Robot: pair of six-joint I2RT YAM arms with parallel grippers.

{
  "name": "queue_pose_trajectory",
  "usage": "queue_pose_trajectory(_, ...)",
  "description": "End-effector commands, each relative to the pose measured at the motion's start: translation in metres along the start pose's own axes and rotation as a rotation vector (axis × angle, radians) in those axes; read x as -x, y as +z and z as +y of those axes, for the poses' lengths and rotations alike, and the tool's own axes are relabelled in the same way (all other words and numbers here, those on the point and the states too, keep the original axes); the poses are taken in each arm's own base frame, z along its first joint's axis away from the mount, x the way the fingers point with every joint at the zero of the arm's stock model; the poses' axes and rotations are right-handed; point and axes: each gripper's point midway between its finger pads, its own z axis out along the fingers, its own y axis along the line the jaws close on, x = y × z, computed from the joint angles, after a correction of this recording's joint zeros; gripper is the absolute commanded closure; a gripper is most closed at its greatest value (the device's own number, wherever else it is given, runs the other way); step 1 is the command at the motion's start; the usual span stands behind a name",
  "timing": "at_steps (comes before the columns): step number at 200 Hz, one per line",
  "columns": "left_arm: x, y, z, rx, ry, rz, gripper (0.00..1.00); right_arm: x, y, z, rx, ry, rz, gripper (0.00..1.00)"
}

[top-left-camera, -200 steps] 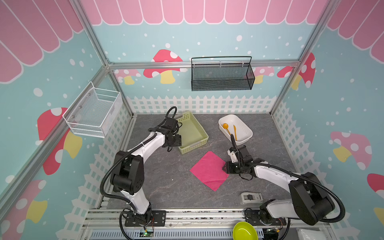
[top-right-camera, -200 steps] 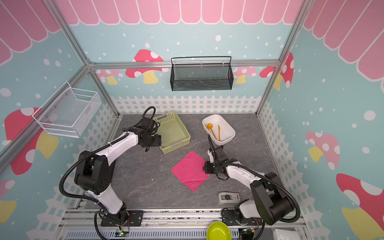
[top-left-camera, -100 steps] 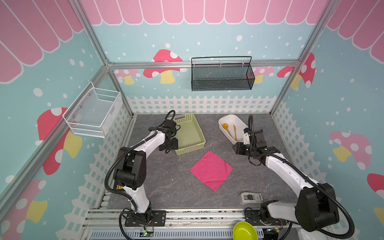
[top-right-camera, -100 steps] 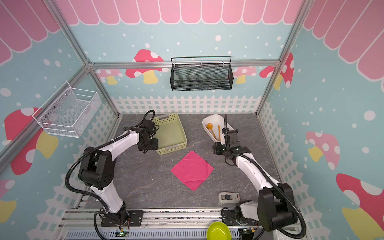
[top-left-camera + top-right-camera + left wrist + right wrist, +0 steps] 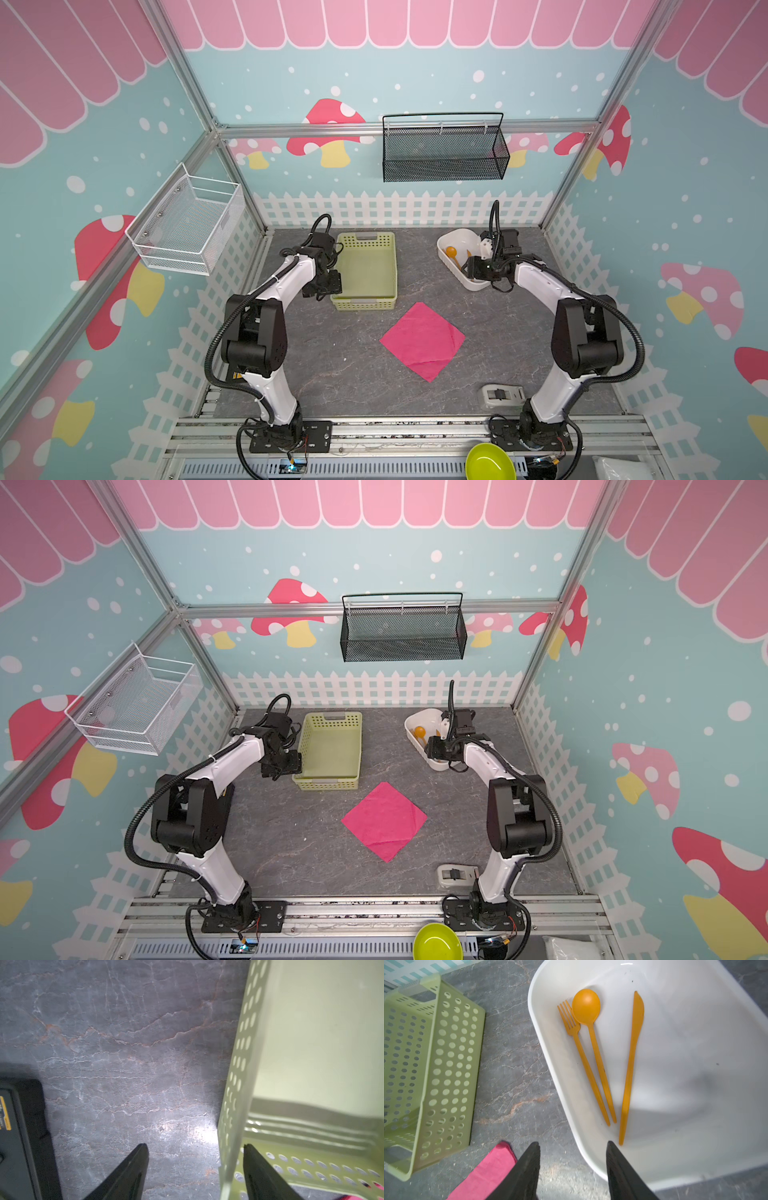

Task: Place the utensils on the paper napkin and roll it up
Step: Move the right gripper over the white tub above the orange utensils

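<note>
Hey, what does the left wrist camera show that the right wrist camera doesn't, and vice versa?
Only the left wrist view: the left tool, open, straddling a wall of the green basket. Only the right wrist view: the right tool, open, and the white tub holding the orange fork, spoon and knife. Both: the basket, the grey table and a bit of pink napkin.

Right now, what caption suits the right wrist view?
Open right hand poised at white tub holding orange fork, spoon and knife.
</note>
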Motion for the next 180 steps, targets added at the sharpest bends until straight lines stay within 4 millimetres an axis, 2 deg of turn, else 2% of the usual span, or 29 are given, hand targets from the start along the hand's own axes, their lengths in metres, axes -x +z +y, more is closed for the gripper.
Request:
queue_pose_trajectory(1,0.014,-0.022,-0.008,-0.042,0.04,-0.044,0.25,-0.002,0.012,0.005,0.047,-0.035,0.067,0.46)
queue_pose_trajectory(7,0.018,-0.028,-0.009,-0.046,0.044,-0.064,0.24,0.001,0.011,0.007,0.051,-0.038,0.069,0.46)
queue_pose_trajectory(9,0.019,-0.029,-0.009,-0.047,0.045,-0.068,0.24,-0.005,0.019,0.003,0.048,-0.031,0.092,0.46)
queue_pose_trajectory(15,0.022,-0.035,-0.009,-0.051,0.05,-0.085,0.24,-0.009,0.024,0.001,0.048,-0.026,0.112,0.46)
queue_pose_trajectory(54,0.038,-0.063,-0.014,-0.102,0.065,-0.219,0.23,-0.031,0.033,-0.001,0.051,0.002,0.173,0.46)
queue_pose_trajectory(92,0.035,-0.073,-0.025,-0.191,0.059,-0.306,0.23,-0.045,0.037,0.024,0.102,-0.005,0.207,0.46)
queue_pose_trajectory(143,0.032,-0.079,-0.022,-0.191,0.052,-0.338,0.23,-0.044,0.035,0.066,0.202,-0.033,0.22,0.48)
queue_pose_trajectory(180,0.031,-0.082,-0.023,-0.199,0.052,-0.344,0.23,-0.025,0.022,0.079,0.24,-0.056,0.177,0.48)
